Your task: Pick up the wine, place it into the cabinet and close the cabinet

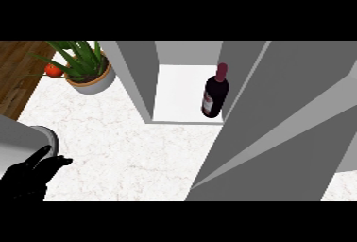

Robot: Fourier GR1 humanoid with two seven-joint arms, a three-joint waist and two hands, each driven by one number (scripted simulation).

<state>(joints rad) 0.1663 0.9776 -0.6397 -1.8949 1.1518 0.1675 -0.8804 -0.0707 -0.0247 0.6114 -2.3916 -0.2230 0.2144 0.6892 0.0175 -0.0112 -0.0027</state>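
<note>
The wine bottle (214,94), dark with a red neck and a pale label, stands upright on the white floor of the open grey cabinet (136,75), close to its right side. The cabinet door (279,132) swings out toward me and fills the right half of the head view. My left hand (28,177) rests at the lower left, fingers straight and pointing up, holding nothing and far from the bottle. My right hand does not show; it may be behind the door.
A potted green plant (87,71) in a pale pot stands at the back left, with a red round thing (53,70) beside it. The white marble counter (118,142) stretches before the cabinet. Wooden floor (17,61) lies beyond its left edge.
</note>
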